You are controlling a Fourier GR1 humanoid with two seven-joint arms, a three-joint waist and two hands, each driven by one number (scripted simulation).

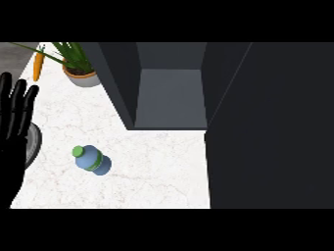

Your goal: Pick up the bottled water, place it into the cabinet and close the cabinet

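1. Standing on the white counter [162, 166], the bottled water [92, 160] sits near the front left, well short of the open cabinet [171, 98].
2. Only the left hand [7, 122] shows, at the left edge, fingers straight and spread, holding nothing; the bottle lies to its right and slightly nearer.
3. The bottle looks upright, its green cap facing up and leaning far-left.

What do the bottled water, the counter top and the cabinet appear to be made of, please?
The bottled water looks like translucent blue plastic with a green cap and band, going by its smooth, tinted body. The counter top looks like polished white marble or an imitation of it, given the faint veining. The cabinet seems a matte dark grey painted panel, with flat surfaces and no visible grain.
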